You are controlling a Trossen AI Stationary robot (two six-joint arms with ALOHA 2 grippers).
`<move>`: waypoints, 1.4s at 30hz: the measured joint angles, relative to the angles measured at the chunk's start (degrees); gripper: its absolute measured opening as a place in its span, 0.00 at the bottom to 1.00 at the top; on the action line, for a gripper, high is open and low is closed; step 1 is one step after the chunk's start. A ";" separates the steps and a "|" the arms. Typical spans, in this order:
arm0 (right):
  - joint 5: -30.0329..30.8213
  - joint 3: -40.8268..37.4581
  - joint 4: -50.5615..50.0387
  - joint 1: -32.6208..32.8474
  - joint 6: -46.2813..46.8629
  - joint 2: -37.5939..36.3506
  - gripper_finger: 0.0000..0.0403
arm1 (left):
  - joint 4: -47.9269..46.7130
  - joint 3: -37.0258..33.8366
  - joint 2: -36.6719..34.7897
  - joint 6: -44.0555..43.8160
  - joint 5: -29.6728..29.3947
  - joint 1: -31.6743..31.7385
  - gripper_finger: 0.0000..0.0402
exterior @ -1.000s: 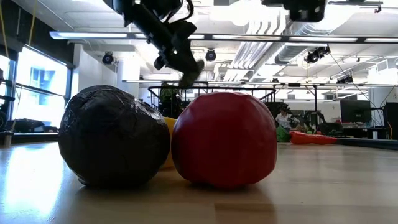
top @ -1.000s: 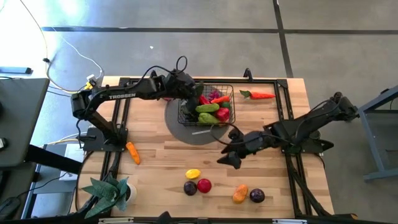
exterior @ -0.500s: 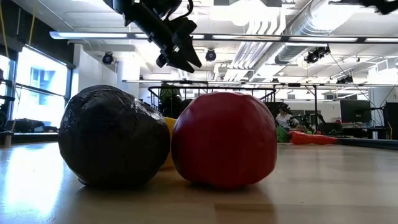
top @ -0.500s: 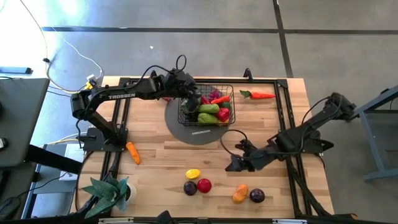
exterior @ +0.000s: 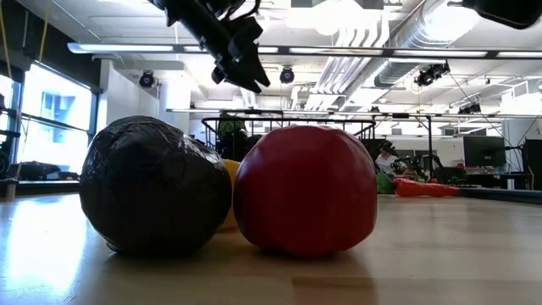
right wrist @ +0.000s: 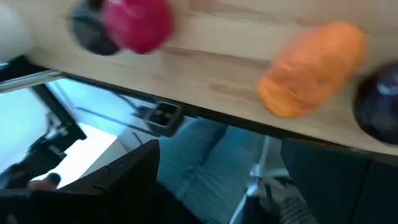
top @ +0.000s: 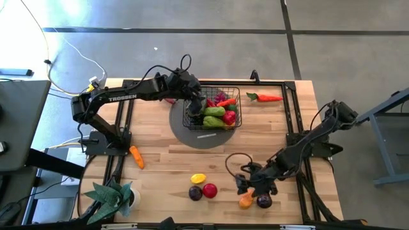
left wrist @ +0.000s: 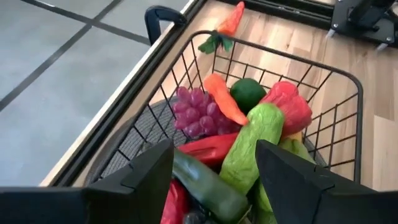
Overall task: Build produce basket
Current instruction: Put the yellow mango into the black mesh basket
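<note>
Your right gripper (top: 250, 184) is hovering with its fingers spread and empty over the near edge of the table, and the orange fruit (top: 246, 200) is lying just beside it, toward the near edge, so this arm is far the nearer of the two. In the right wrist view the orange piece (right wrist: 314, 67) is sitting ahead of the open fingers with its long axis running across the gap's line; judging by that, you are likely needing a small advance and perhaps a wrist turn to close across its short side. A dark purple plum (top: 264, 201) is resting just beside it, near enough to be nudged.

Further along that edge, a red apple (top: 209, 190), a dark plum (top: 195, 193) and a yellow piece (top: 199, 179) are clustering together. A carrot (top: 136, 156) is lying alone toward the left side.

Beyond, your left gripper (top: 193, 102) is hanging open and empty over the basket (top: 238, 94), which is sitting on a grey mat (top: 180, 131) and holding grapes (left wrist: 193, 112), a cucumber (left wrist: 249, 149) and peppers. One more carrot (top: 264, 98) is lying at the far right.

The wooden tabletop (top: 166, 166) is looking level; a grey floor surrounds it.
</note>
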 joint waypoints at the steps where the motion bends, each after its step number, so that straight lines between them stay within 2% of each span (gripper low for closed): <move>1: -0.59 0.00 0.08 0.35 1.17 0.48 0.79 | -0.09 0.39 -0.01 0.16 -0.03 0.00 0.54; 6: -1.32 0.00 1.27 1.66 4.48 2.23 0.79 | -0.37 1.24 -0.13 0.08 -0.15 -0.20 0.54; 17: -6.34 0.00 1.43 1.71 5.59 7.42 0.79 | -4.23 1.40 -2.49 2.96 -0.17 -3.11 0.54; 30: -8.30 0.00 2.25 1.60 6.32 12.67 0.79 | -4.54 1.40 -2.43 2.97 -0.17 -3.28 0.54; 42: -9.60 0.00 2.27 -1.48 6.48 16.15 0.79 | -4.46 1.40 -2.40 4.46 -0.17 -3.26 0.54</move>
